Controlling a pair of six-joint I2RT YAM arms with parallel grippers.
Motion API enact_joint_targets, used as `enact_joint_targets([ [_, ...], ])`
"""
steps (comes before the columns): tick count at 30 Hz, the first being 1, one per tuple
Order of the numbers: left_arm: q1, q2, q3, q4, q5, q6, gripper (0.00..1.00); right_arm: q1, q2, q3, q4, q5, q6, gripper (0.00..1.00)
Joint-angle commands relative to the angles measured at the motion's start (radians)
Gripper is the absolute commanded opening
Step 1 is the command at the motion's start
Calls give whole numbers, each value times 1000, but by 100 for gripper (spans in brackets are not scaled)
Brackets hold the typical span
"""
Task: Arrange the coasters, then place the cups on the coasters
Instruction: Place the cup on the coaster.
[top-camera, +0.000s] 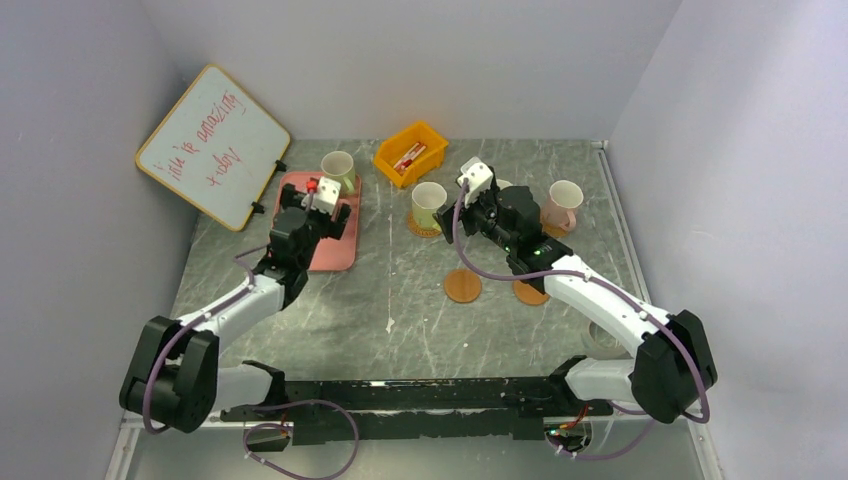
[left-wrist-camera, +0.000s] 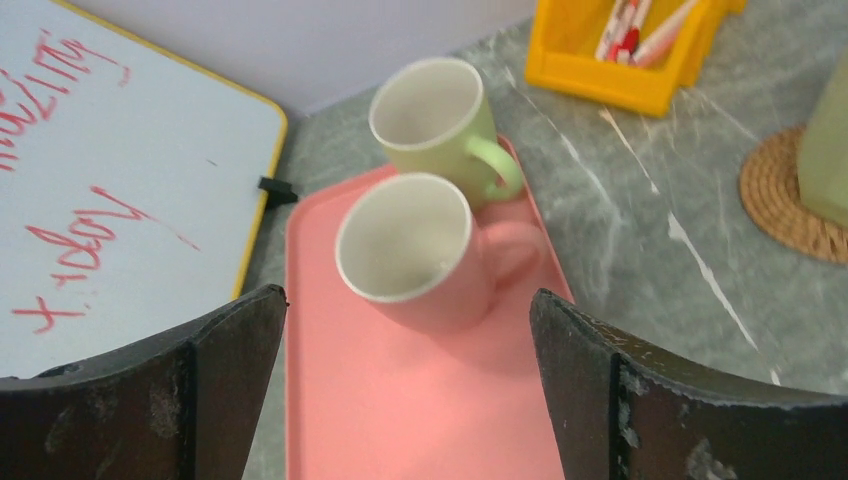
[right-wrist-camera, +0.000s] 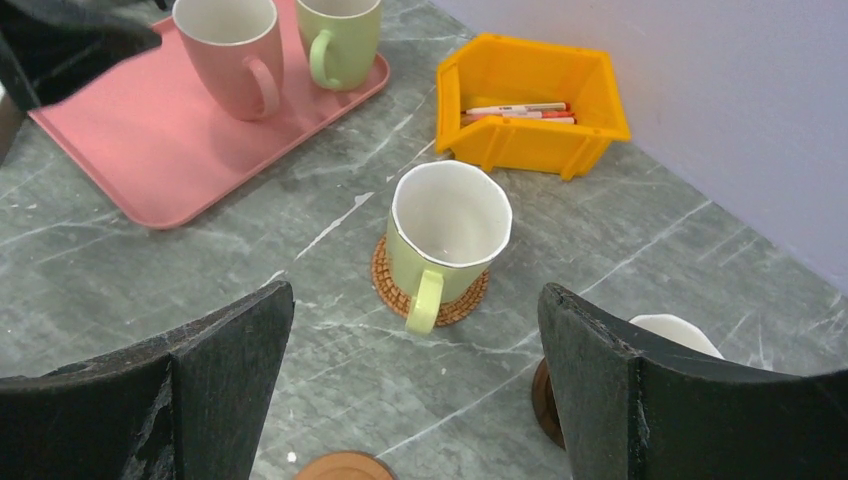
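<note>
My left gripper (left-wrist-camera: 408, 300) is open above the pink tray (left-wrist-camera: 400, 420), just short of a pale pink cup (left-wrist-camera: 420, 255). A pale green cup (left-wrist-camera: 435, 120) stands behind that cup on the tray. My right gripper (right-wrist-camera: 415, 295) hangs open over bare table, facing a second green cup (right-wrist-camera: 448, 225) on the woven coaster (right-wrist-camera: 385, 282). Its right finger hides most of a cup with a white rim (right-wrist-camera: 680, 330) on the dark brown coaster (right-wrist-camera: 543, 400). Two orange-brown coasters (top-camera: 462, 286) (top-camera: 530, 292) lie bare. Another pink cup (top-camera: 563, 205) stands far right.
A yellow bin (top-camera: 410, 152) holding markers sits at the back wall. A whiteboard (top-camera: 212, 145) leans in the back left corner, close to the tray. Side walls close in the table on the left and right.
</note>
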Motion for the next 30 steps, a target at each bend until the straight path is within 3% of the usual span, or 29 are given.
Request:
enact_joint_targets([
  [1, 30, 27, 112, -24, 17, -21, 96, -1, 6, -1, 43, -20, 8, 95],
  [17, 127, 393, 510, -285, 39, -73, 96, -1, -49, -16, 55, -23, 2, 95],
  [30, 208, 455, 534, -294, 172, -175, 96, 0, -10, -12, 45, -31, 3, 94],
])
